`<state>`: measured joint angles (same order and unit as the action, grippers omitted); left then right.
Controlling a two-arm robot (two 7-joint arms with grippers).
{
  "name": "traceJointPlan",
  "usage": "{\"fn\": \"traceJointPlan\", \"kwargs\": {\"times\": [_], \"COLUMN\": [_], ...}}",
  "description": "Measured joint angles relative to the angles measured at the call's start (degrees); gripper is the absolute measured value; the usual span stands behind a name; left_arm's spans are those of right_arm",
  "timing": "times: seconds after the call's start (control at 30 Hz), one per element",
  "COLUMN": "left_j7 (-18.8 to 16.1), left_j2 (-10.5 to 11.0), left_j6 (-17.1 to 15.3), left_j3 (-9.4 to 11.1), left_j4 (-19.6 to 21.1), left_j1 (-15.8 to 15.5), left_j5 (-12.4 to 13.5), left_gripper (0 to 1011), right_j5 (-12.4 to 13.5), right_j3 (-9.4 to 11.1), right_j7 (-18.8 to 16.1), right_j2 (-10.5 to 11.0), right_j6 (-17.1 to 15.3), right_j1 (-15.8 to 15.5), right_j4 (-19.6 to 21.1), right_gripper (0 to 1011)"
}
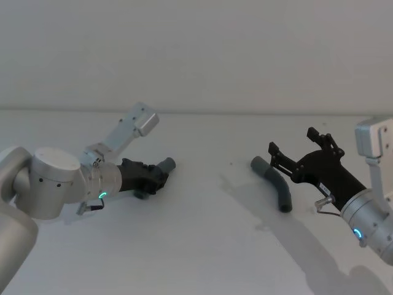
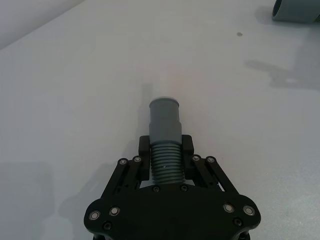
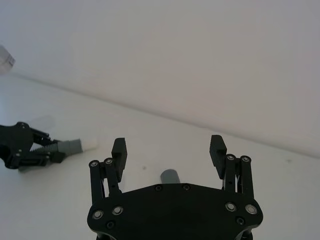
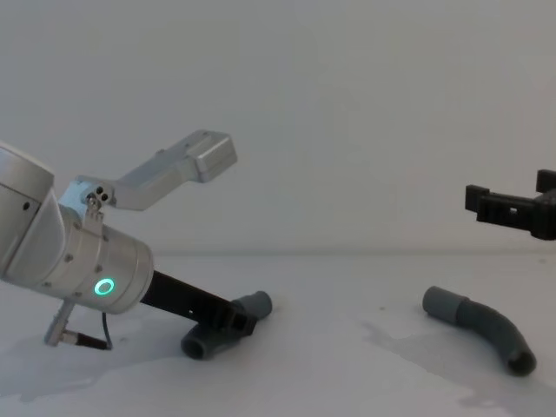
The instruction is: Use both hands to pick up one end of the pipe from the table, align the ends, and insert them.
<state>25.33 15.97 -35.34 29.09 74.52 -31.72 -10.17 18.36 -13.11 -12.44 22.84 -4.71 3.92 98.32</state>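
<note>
The left black jawed gripper [image 2: 165,147] is clamped on the ribs of one curved dark-grey ribbed hose piece [image 2: 165,165], just behind its smooth lighter grey cuff [image 2: 165,117], low over the plain white matt table [image 1: 202,246]. The right black jawed gripper [image 3: 168,147] hangs spread wide above the second hose piece [image 1: 277,186], which lies flat on the table. Its best grasp is likely the same one — ribs just behind the second cuff [image 1: 258,164], leaving that cuff clear for mating.
</note>
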Motion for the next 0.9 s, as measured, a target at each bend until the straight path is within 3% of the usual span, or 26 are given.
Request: {"fn": "traceJointPlan", "kwargs": {"times": [0.4, 0.9], "left_j7": [0.00, 0.00], "left_j2": [0.00, 0.00], "left_j6": [0.00, 0.00], "left_j3": [0.00, 0.00], "left_j4": [0.00, 0.00], "left_j1": [0.00, 0.00], "left_j5": [0.00, 0.00], "left_gripper": [343, 343], "right_j5": [2.49, 4.36], "right_j3": [0.40, 1.72], "right_j7": [-0.93, 5.11], "right_j2": [0.74, -1.97], "right_j6": [-10.59, -26.52], "right_j1": [2.93, 4.72], "right_j4": [-0.39, -0.46], "right_gripper": [1003, 1003]}}
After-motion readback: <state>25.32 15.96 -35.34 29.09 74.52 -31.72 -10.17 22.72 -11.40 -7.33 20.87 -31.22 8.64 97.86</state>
